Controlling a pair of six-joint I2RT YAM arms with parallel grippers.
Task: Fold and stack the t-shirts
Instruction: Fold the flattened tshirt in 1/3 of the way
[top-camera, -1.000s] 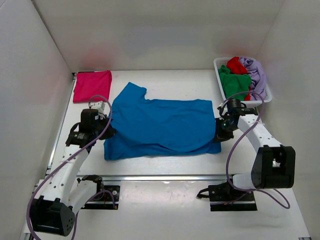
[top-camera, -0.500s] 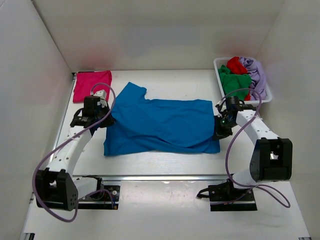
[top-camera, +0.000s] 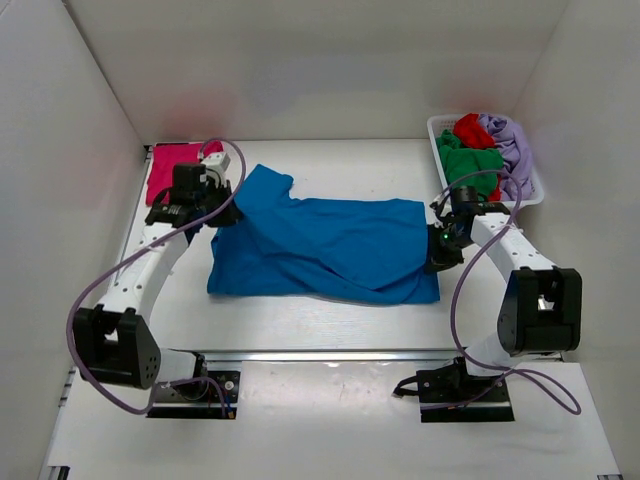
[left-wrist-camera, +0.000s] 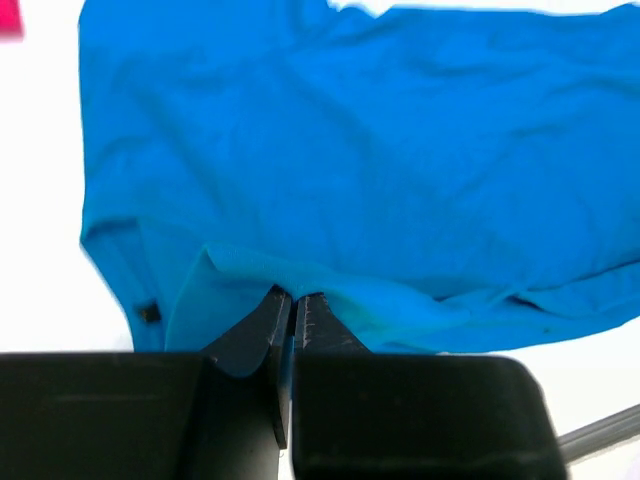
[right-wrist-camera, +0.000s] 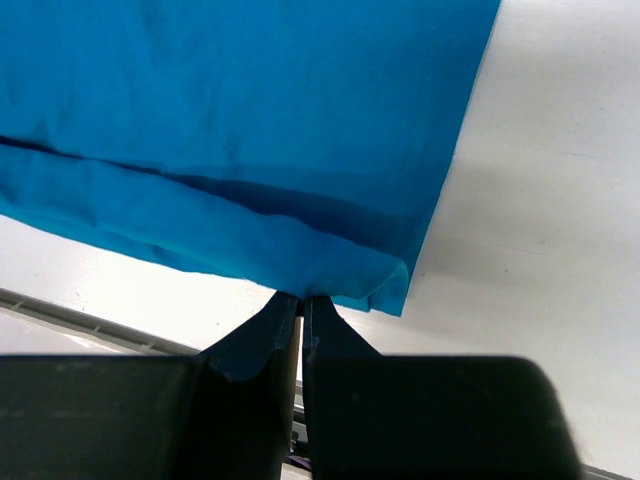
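Note:
A bright blue t-shirt (top-camera: 320, 250) lies spread in the middle of the table, its near part lifted and carried back over the rest. My left gripper (top-camera: 222, 212) is shut on the shirt's left edge; in the left wrist view the gripper (left-wrist-camera: 293, 297) pinches a fold of blue cloth (left-wrist-camera: 380, 180). My right gripper (top-camera: 436, 256) is shut on the shirt's right edge; in the right wrist view the gripper (right-wrist-camera: 301, 299) holds the hem (right-wrist-camera: 250, 130). A magenta-pink t-shirt (top-camera: 165, 168) lies folded at the far left. Green (top-camera: 467, 165), red (top-camera: 472, 130) and lavender (top-camera: 512, 145) shirts sit in the basket.
A white lattice basket (top-camera: 436, 135) stands at the far right corner. White walls close in the table on the left, back and right. A metal rail (top-camera: 340, 354) runs along the table's near edge by the arm bases.
Both grippers have moved away from the near edge toward the back, carrying the blue shirt's near edge with them. The left gripper moved farthest, up to beside the pink shirt.

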